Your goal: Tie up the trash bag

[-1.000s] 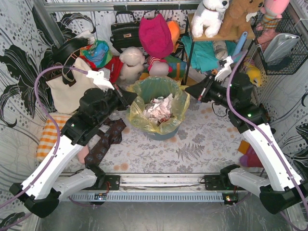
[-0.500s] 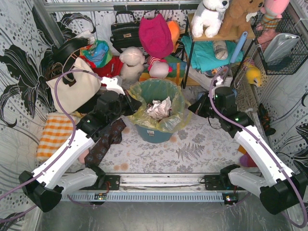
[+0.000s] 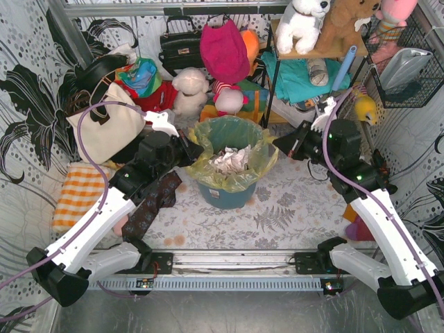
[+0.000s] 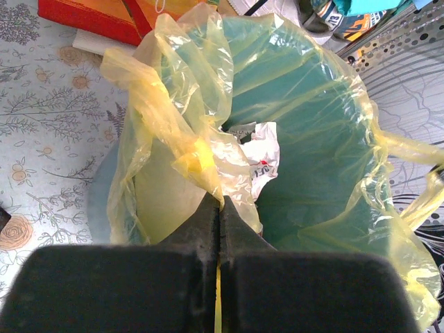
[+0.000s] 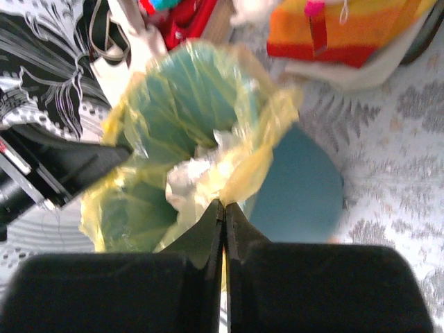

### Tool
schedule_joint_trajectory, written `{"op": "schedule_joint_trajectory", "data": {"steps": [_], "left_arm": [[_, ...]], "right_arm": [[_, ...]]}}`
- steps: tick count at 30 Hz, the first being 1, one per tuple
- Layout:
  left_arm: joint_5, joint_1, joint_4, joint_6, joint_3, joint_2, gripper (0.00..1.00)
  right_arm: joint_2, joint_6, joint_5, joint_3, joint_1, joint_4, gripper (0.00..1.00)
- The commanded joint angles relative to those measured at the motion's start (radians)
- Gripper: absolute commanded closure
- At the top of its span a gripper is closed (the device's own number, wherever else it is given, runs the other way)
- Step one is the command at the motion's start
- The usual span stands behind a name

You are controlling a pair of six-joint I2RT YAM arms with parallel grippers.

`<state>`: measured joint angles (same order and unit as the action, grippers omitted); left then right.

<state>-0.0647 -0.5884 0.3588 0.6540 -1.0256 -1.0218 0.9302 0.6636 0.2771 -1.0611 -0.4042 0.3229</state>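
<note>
Yellow trash bag (image 3: 243, 175) is pinched at opposite rim sides by left gripper (image 3: 192, 154) and right gripper (image 3: 279, 143), both arms angled inward from the near edge of the table (image 3: 291, 208).

Right wrist view: blurred all over; the thin translucent yellow plastic trash bag (image 5: 260, 163) and the teal round plastic bucket (image 5: 305, 187) are only soft shapes.
Body of left gripper (image 4: 220, 202): cut off by the bottom edge of its wrist view; a thin strip of the pinched film shows between the closed tips.
Body of right gripper (image 5: 223, 207): cut off likewise.
Bucket rim: hidden under the bag's overhang.
Crumpled white-and-red paper (image 4: 262, 154): print too small to read; lower part hidden by folds.
Dark patterned cloth (image 3: 149, 208): partly under the left arm.
</note>
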Motion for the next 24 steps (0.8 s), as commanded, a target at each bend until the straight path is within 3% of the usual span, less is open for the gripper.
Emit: {"op": "schedule_joint_trajectory", "data": {"steps": [1, 8, 16, 24], "left_arm": [[-0.022, -0.002, -0.018, -0.019, -0.042, 0.008, 1.0], [-0.046, -0.002, -0.006, -0.038, -0.07, 0.015, 1.0], [-0.022, -0.002, 0.011, -0.041, -0.135, 0.049, 1.0], [0.046, -0.002, -0.078, -0.067, -0.185, 0.091, 1.0]], "right_arm": [[0.069, -0.007, -0.116, -0.092, 0.001, -0.083, 1.0], [0.198, -0.006, -0.274, -0.152, 0.002, -0.126, 1.0], [0.171, 0.047, -0.115, -0.145, 0.002, -0.304, 1.0], [0.099, 0.068, -0.015, -0.152, 0.002, -0.435, 1.0]]}}
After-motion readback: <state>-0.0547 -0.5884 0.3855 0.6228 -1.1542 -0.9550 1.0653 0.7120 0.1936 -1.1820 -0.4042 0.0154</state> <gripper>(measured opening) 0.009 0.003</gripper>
